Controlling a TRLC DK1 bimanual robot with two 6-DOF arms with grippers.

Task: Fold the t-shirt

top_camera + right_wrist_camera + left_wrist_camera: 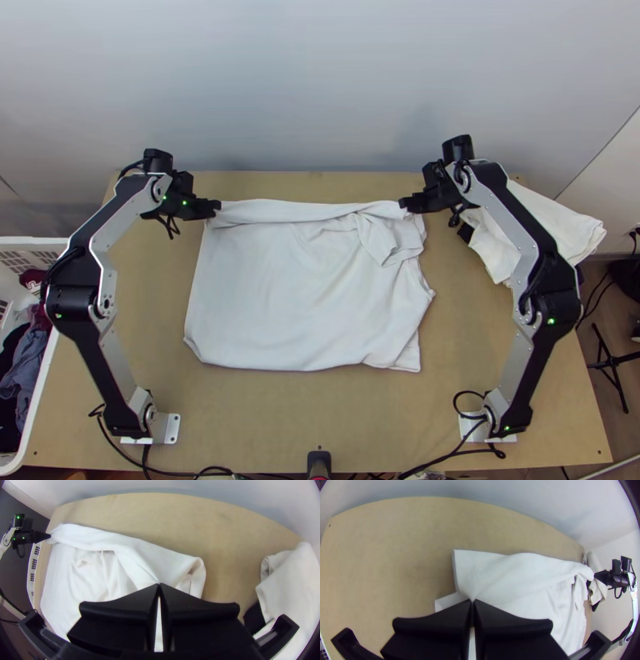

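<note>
You have the white t-shirt [296,288] spread on the table [320,416], rumpled near its far right corner — your left gripper [214,208] clenches its far edge by one end, and your right gripper [406,203] grasps that edge near the other, cloth between each pair of fingertips. At the table's left side, your white laundry basket [32,241] holds dark, grey-blue and maroon clothes [30,360].

Between tips of my flat-fingered black L gripper [216,207] & R gripper [405,204], white cloth tee [304,296] is hidden. L of tee, white plastic basket [38,400] cut off. R of tee, white cloth pile [576,228] part-hides black item [254,617], can't ID.
</note>
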